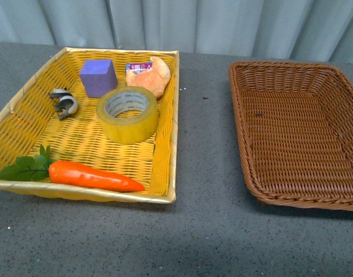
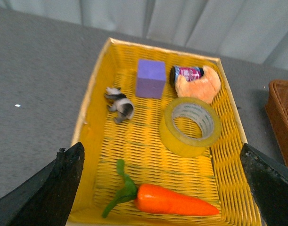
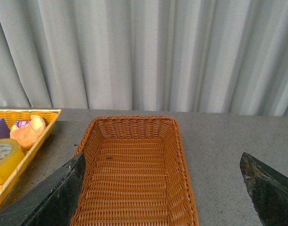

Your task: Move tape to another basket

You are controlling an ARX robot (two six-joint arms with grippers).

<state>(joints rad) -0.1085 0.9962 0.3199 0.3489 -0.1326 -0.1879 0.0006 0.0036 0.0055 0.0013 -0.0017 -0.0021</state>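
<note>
Your tape point(image 1: 127, 114) lies on its flat side inside the yellow basket point(image 1: 170, 115), hole facing up, so its axis runs close to upright and, being a ring, it has no long side to line up with. Its white core shows print that is too small to read.

Behind the tape, a purple cube point(image 1: 98, 77) stands close by and a croissant toy point(image 1: 153, 78) sits just beside it. The croissant half hides a small printed item point(image 1: 137, 67). A grey-and-white toy animal point(image 1: 64, 102) lies left of the tape. An orange carrot point(image 1: 92, 176) lies in front of it, along the near wall.

To the right of the tape, across a strip of bare bench point(image 1: 205, 173), sits the brown basket point(image 1: 237, 109), its far side cut off by the front view's edge.

Neither arm shows in the front view. Each wrist view catches only two dark fingers at the frame's corners. The left tool point(image 2: 158, 149) is spread wide in front of the yellow basket. The right tool point(image 3: 161, 157) is spread wide in front of the brown basket.
</note>
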